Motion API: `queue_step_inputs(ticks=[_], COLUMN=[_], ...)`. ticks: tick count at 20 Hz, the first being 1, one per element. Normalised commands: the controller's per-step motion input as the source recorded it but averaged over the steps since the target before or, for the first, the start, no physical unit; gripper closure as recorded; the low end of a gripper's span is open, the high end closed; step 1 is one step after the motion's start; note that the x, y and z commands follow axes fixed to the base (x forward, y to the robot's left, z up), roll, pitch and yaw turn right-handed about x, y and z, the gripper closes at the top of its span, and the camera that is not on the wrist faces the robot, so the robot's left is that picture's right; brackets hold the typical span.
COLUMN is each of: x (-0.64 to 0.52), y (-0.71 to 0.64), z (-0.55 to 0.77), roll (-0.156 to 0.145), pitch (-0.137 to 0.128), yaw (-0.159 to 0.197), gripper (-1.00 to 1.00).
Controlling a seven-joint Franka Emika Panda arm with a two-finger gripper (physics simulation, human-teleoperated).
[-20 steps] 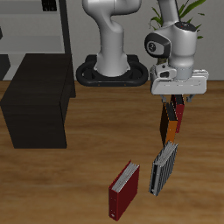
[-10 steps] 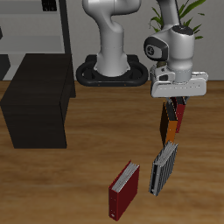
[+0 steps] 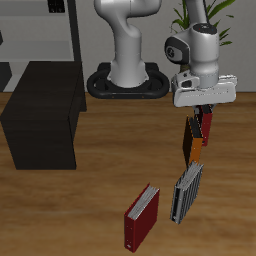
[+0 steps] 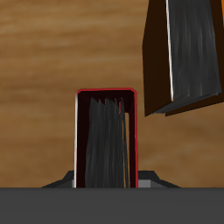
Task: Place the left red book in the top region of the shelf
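My gripper (image 3: pixel 204 107) is shut on the left red book (image 3: pixel 206 124), which hangs upright below it, just above the table, far from the shelf. In the wrist view the book (image 4: pixel 103 131) shows its red cover rim and dark page edges between my fingers (image 4: pixel 63 181). The orange book (image 3: pixel 189 141) stands right beside it, and shows in the wrist view (image 4: pixel 182 54) too. The black shelf (image 3: pixel 45 115) stands on the other side of the table, its flat top bare.
A second red book (image 3: pixel 141 217) and a grey-black book (image 3: pixel 186 192) stand near the table's front edge. A tall grey open rack (image 3: pixel 40 30) stands behind the shelf. The robot's base (image 3: pixel 128 82) and a plant (image 3: pixel 205 12) are at the back.
My gripper has risen a little with the red book in it and shifted slightly away from the shelf. The other books have not moved.
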Motion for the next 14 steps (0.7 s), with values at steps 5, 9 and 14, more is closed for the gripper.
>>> queue_step_inputs(ticks=[5,9,14], x=[-0.27,-0.31,-0.18], y=[-0.13,-0.22,-0.36], z=[0.19,0.18,0.17], roll=[0.019,0.008,-0.041], pitch=[-0.043,-0.044,-0.046], yaw=[0.007,0.015,0.039], gripper=[1.0,1.0,1.0])
